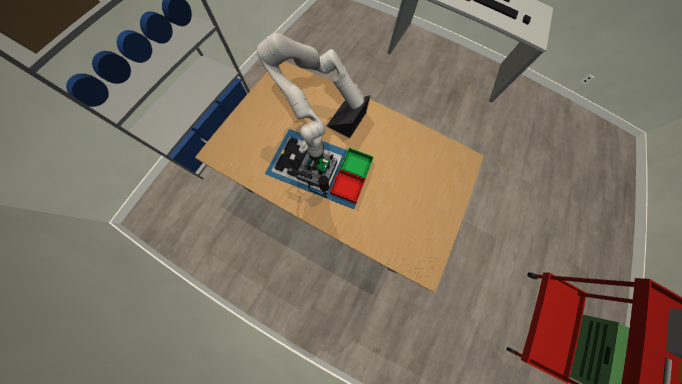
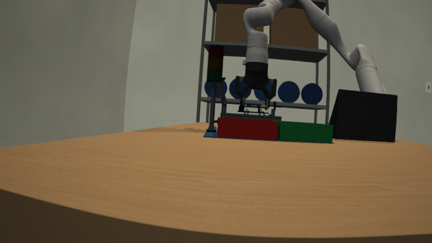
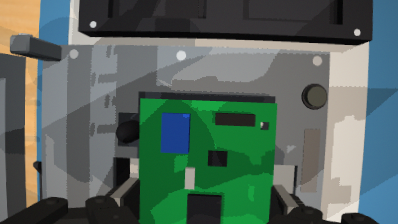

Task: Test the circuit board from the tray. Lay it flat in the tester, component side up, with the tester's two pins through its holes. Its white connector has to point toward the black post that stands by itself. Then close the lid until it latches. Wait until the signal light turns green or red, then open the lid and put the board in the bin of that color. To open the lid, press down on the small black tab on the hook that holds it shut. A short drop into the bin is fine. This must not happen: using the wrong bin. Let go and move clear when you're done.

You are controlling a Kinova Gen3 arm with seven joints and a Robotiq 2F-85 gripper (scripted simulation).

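My gripper (image 1: 319, 160) (image 2: 254, 105) (image 3: 204, 198) points down over the tester and is shut on the green circuit board (image 1: 323, 164) (image 3: 150, 170), gripping its two side edges. The board is level, component side up, a little above the grey tester (image 3: 295, 65). It carries a blue block, dark chips and a small whitish part. A dark round post (image 3: 314, 96) stands right of the board in the wrist view; a black knob (image 3: 127, 131) shows at its left edge. The lid frame (image 3: 14, 125) is open at the left. Pins and board holes are hidden.
The black tray (image 3: 225, 34) lies beside the tester. The green bin (image 1: 357, 163) (image 2: 305, 132) and red bin (image 1: 347, 186) (image 2: 247, 129) stand on its other side. The signal tower (image 1: 324, 184) (image 2: 215, 64) rises close by, with no section brightly lit.
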